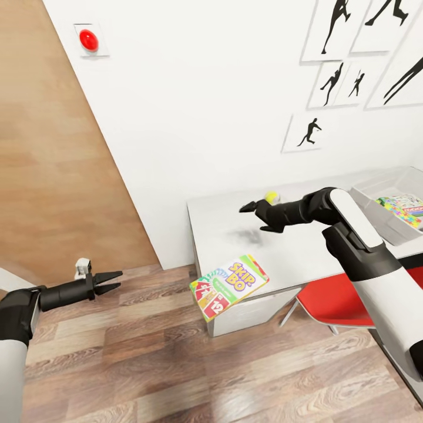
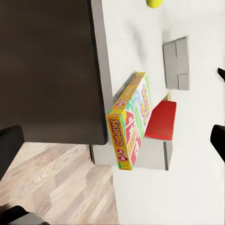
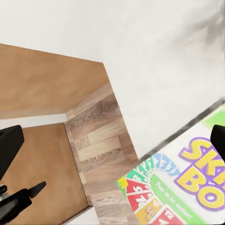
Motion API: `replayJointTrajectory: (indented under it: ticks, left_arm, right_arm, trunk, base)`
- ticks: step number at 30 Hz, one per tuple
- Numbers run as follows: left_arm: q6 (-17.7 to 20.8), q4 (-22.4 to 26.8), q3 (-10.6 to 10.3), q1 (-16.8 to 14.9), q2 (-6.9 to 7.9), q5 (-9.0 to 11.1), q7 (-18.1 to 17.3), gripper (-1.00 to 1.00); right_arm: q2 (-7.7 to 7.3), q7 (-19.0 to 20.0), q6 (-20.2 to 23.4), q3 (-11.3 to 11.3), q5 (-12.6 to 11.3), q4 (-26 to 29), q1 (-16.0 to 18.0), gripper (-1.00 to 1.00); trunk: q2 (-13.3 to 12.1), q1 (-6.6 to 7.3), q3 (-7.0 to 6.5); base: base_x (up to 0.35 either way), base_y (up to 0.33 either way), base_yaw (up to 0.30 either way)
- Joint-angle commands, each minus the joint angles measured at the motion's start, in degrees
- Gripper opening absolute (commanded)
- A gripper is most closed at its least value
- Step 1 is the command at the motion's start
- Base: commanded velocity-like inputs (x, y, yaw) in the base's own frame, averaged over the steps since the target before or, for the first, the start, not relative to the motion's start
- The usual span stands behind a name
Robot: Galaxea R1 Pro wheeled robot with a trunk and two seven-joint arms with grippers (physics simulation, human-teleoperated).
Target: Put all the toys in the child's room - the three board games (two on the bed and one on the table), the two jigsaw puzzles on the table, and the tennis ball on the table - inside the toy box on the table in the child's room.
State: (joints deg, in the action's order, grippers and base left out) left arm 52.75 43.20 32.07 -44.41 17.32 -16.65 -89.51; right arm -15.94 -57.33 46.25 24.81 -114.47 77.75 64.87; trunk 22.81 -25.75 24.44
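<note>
A: Status of the end effectors, please.

B: In the head view, our left gripper (image 1: 116, 281) hangs over the wood floor (image 1: 176, 364), well clear of the table (image 1: 235, 247). Its fingers are spread and hold nothing. Our right gripper (image 1: 249, 207) is extended above the table top, just beside the tennis ball (image 1: 271, 197). We cannot tell whether its fingers are parted or closed; nothing is seen in its grasp.

A: Location of the task items?

B: The SKIP-BO box (image 1: 229, 286) lies at the table's front corner, with part of it overhanging the edge. The tennis ball rests on the table near the wall (image 1: 194, 111). The toy box (image 1: 382, 202) sits at the far right of the table, and a multicoloured printed item (image 1: 402, 210) lies inside it; we cannot identify which. A red chair (image 1: 332, 301) stands under the table.

A: Wrist cameras?

B: The left wrist view shows the SKIP-BO box (image 2: 131, 124) and the ball (image 2: 153, 3); the right wrist view shows the box lid (image 3: 180, 187) over the floor.
</note>
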Motion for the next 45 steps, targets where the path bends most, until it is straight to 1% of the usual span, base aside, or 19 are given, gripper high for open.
replayJointTrajectory:
  ticks: [1, 4, 7, 12, 14, 19, 27, 37, 45]
  left_arm:
    - [-0.1, -0.9, 0.2, -0.1, -0.23, -0.6, -0.5, 1.0]
    - [-1.9, -2.0, 0.2, -0.1, -0.64, -0.5, -0.5, 1.0]
    - [-2.6, -2.3, 0.2, -0.1, -1.02, -0.2, -0.5, 1.0]
    - [-3.1, -2.6, 0.1, -0.1, -2.09, 0.1, -0.5, 1.0]
    - [-3.3, -2.7, 0.1, -0.1, -2.76, 0.2, -0.5, 1.0]
    - [-3.5, -2.7, 0.0, -0.1, -3.39, 0.2, -0.5, 1.0]
    - [-3.6, -2.7, 0.0, -0.1, -3.56, 0.3, -0.5, 1.0]
    - [-3.6, -2.7, 0.0, -0.1, -3.76, 0.4, -0.5, 1.0]
    - [-3.6, -2.8, 0.1, -0.1, -4.26, 0.9, -0.5, 1.0]
  right_arm:
    - [-0.07, 0.4, 0.1, 0.1, -0.4, 0.0, 0.1, 1.0]
    - [-0.11, 1.4, 0.1, 0.0, -0.4, 0.0, 0.1, 1.0]
    - [-0.13, 1.7, 0.1, 0.0, -0.4, 0.0, 0.1, 1.0]
    - [-0.14, 2.0, 0.1, 0.0, -0.4, 0.0, 0.1, 1.0]
    - [-0.15, 2.1, 0.1, 0.0, -0.4, 0.0, 0.1, 1.0]
    - [-0.15, 2.1, 0.1, 0.0, -0.4, 0.0, 0.1, 1.0]
    - [-0.1, 2.1, 0.1, 0.1, -0.4, 0.0, 0.1, 1.0]
    - [-0.08, 2.1, 0.1, 0.1, -0.4, 0.0, 0.1, 1.0]
    - [-0.09, 2.1, 0.1, 0.0, -0.4, 0.0, 0.1, 1.0]
  trunk:
    - [0.1, -0.03, 0.09]
    - [0.1, -0.03, 0.09]
    - [0.1, -0.03, 0.09]
    - [0.1, -0.03, 0.09]
    - [0.1, -0.03, 0.09]
    - [0.1, -0.03, 0.09]
    - [0.1, -0.03, 0.09]
    - [0.1, -0.03, -0.01]
    - [0.1, -0.03, -0.02]
  base:
    - [0.0, 0.013, 0.0]
    - [0.0, 0.008, 0.0]
    - [0.0, 0.004, 0.0]
    - [0.0, 0.001, 0.0]
    - [0.0, 0.0, 0.0]
    - [0.004, 0.0, 0.0]
    - [0.102, 0.0, -0.01]
    - [0.035, 0.0, -0.095]
    - [0.146, 0.039, -0.018]
